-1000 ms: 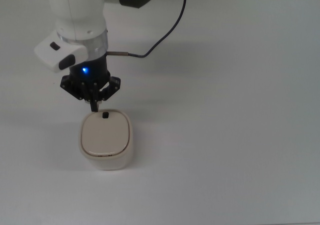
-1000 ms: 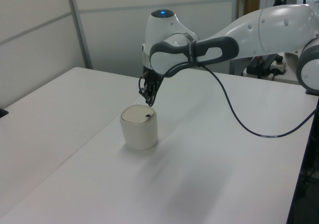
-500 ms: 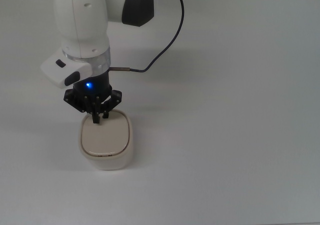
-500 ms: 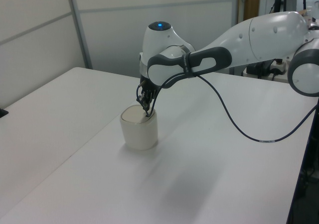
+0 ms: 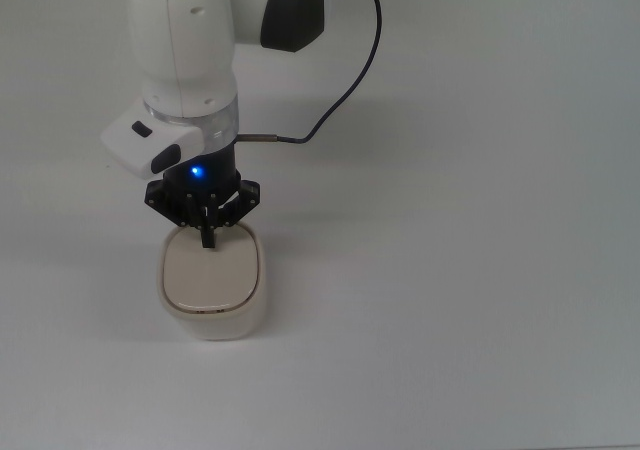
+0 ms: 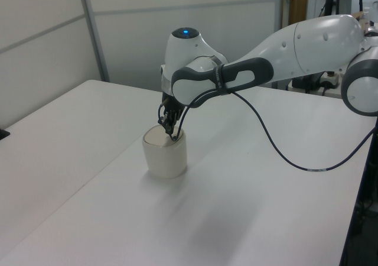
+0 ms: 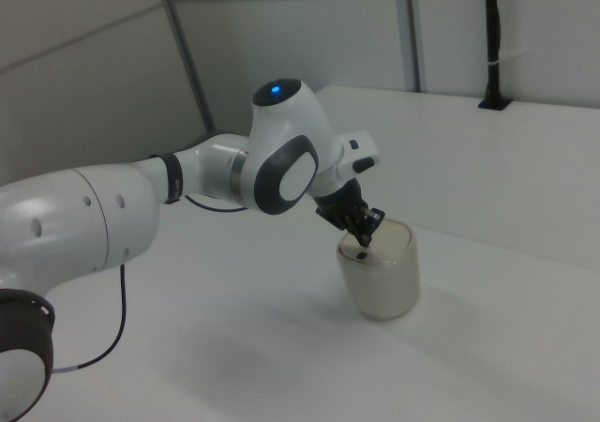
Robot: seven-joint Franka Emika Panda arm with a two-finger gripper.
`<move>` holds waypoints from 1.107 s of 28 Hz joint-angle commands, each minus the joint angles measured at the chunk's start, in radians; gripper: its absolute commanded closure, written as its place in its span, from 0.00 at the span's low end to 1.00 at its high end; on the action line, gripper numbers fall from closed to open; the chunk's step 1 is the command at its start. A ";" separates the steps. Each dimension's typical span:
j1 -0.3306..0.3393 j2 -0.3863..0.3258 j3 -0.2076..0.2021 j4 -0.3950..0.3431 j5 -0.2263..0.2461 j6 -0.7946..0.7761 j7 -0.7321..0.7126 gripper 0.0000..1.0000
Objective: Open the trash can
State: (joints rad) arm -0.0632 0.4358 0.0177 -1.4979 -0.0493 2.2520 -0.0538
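**One arm, one bin, fingertips down on the lid**

There is one trash can (image 5: pixel 212 285) on the white table (image 5: pixel 480 270), one robot arm (image 6: pixel 295 38) reaching over it, and one black cable (image 5: pixel 345 80) looping from the arm's wrist across the tabletop. Nothing else stands on the table near them.

The trash can is a small cream-white bin with a rounded-square outline and a flat beige lid (image 5: pixel 212 275), which lies shut and level. In the right view a small black button (image 7: pixel 361 253) shows on the lid near the edge closest to the arm. The bin sits toward the top view's left, below the middle, well apart from the table's edges.

The gripper (image 5: pixel 208 236) points down at a slant over the lid's upper edge in the top view, its black fingertips drawn narrow, close together, holding nothing. They come down right at the button's spot; whether they press it I cannot tell. A blue light (image 5: pixel 198 173) glows on the wrist above the fingers.
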 commanded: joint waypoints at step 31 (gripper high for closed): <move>0.006 -0.111 -0.007 0.013 -0.021 -0.140 0.046 1.00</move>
State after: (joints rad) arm -0.0620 0.4053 0.0168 -1.4938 -0.0641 2.2131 -0.0298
